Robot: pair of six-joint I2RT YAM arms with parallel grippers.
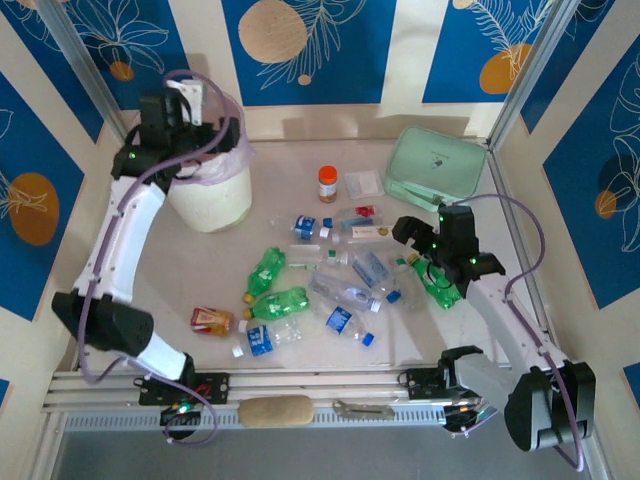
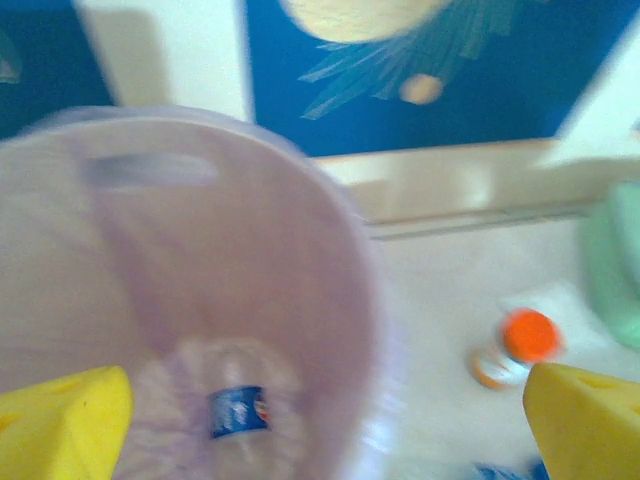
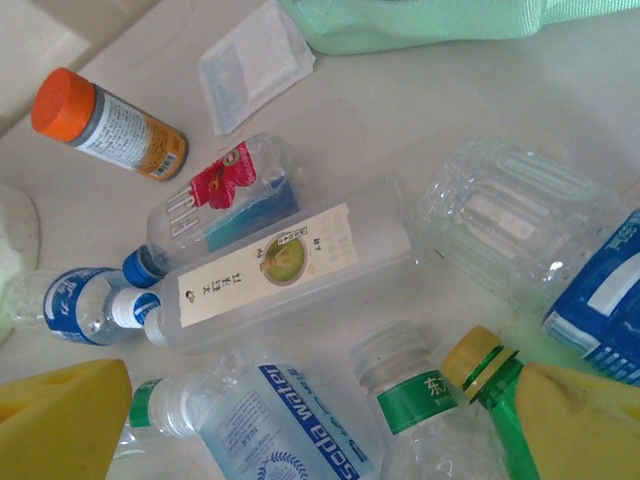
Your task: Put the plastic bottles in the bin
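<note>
You are in a robot lab cell: blue printed panels (image 1: 350,50) and aluminium rails (image 1: 120,385) enclose the tabletop (image 1: 290,170).

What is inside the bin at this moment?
One clear bottle with a blue label lies at the bottom of the pink-lined bin. The left hand's yellow fingers cover the near edges, and blur hides anything else.

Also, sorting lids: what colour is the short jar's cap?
Orange cap, clearest in the right wrist view.
</note>
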